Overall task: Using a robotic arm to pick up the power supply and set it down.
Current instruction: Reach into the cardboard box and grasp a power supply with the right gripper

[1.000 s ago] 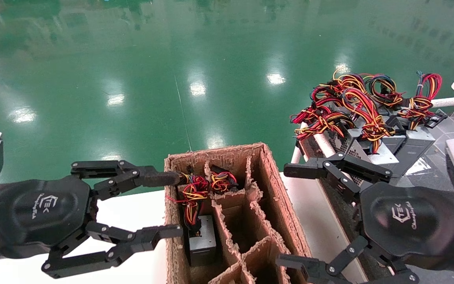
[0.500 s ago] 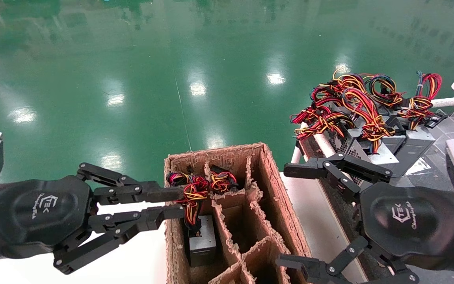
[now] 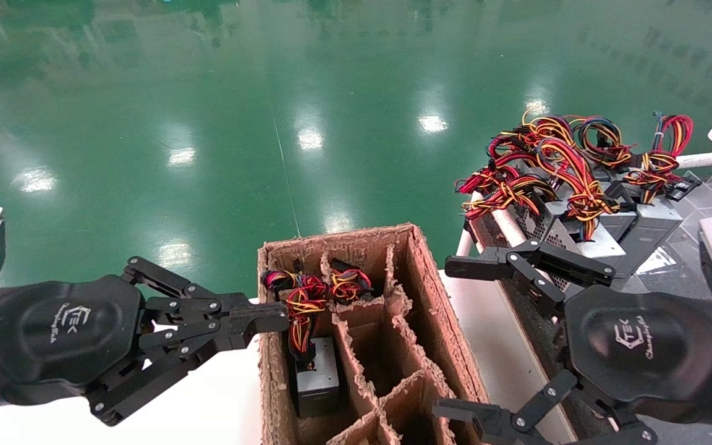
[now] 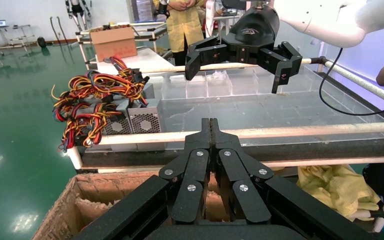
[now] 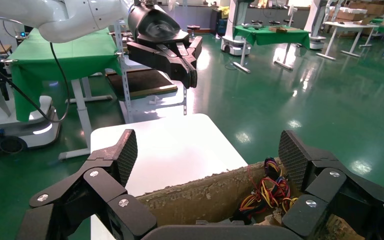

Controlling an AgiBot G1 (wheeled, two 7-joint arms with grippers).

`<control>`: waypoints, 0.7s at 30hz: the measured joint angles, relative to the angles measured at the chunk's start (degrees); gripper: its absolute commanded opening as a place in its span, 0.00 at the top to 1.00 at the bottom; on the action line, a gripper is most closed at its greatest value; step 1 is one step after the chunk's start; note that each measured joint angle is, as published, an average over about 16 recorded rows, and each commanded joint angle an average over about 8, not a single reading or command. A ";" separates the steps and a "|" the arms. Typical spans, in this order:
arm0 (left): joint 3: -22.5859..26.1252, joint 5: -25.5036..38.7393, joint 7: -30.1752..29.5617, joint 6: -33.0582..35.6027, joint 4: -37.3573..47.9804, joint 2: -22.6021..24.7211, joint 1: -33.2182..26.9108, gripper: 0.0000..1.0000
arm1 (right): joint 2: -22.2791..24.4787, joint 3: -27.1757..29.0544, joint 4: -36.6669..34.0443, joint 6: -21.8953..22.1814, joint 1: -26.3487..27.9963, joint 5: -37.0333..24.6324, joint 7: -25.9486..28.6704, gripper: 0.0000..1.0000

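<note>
The left pincer (image 3: pixel 269 318) has its fingers pressed together, gripping nothing, just beside the near-left wall of the cardboard box (image 3: pixel 436 309) on the white counter (image 3: pixel 207 408). A grey power supply (image 3: pixel 317 377) stands in the box's left compartment, its red and yellow wires (image 3: pixel 301 303) bundled inside the box. The right pincer (image 3: pixel 455 337) is spread wide past the box's right side. Each pincer's black housing bears a white logo with "TEK" legible. More power supplies (image 3: pixel 578 228) are heaped on the right; I cannot count them.
</note>
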 measured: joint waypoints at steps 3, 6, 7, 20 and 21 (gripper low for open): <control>0.00 0.00 0.00 0.00 0.00 0.00 0.00 0.00 | 0.00 0.00 0.00 0.00 0.00 0.00 0.00 0.00; 0.00 0.00 0.00 0.00 0.00 0.00 0.00 0.00 | 0.00 0.00 0.01 0.00 0.00 0.00 0.00 0.00; 0.00 0.00 0.00 0.00 0.00 0.00 0.00 0.00 | 0.00 0.00 0.01 0.00 0.00 0.00 0.00 0.00; 0.01 0.00 0.01 0.01 0.01 0.00 -0.01 0.00 | -0.29 -0.74 -0.99 1.72 0.66 -2.45 0.32 0.00; 0.01 0.00 0.01 0.01 0.02 0.00 -0.01 0.00 | -0.37 -0.89 -1.11 2.04 0.82 -2.89 0.43 0.00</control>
